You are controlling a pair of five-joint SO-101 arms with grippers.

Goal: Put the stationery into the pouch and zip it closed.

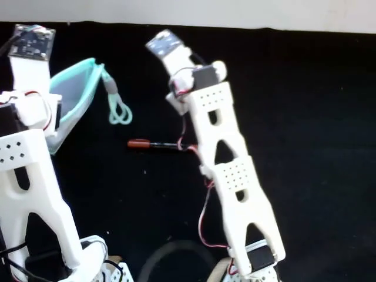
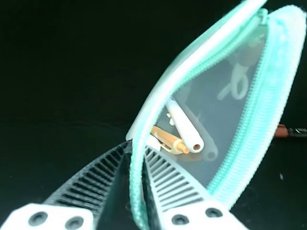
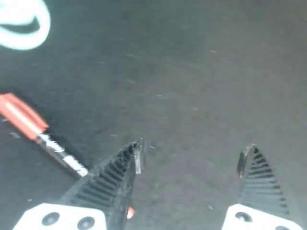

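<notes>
A teal mesh pouch (image 1: 75,94) stands open on the black table at the left. My left gripper (image 2: 136,143) is shut on the pouch's zipper edge (image 2: 144,115) and holds the mouth apart. Inside lie a white pen (image 2: 184,127) and an orange pen (image 2: 168,139). A red-capped pen (image 1: 154,144) lies on the table between the arms, with its far end under the right arm. My right gripper (image 3: 192,158) hangs open just above the table, with one finger (image 3: 120,172) over that pen (image 3: 33,124) and nothing between its jaws.
The pouch's teal cord loop (image 1: 118,110) dangles in the air beside the pouch, close to the red-capped pen. The black cloth (image 1: 305,117) runs on to the right of the right arm. A pale wall edge (image 1: 235,14) borders the back.
</notes>
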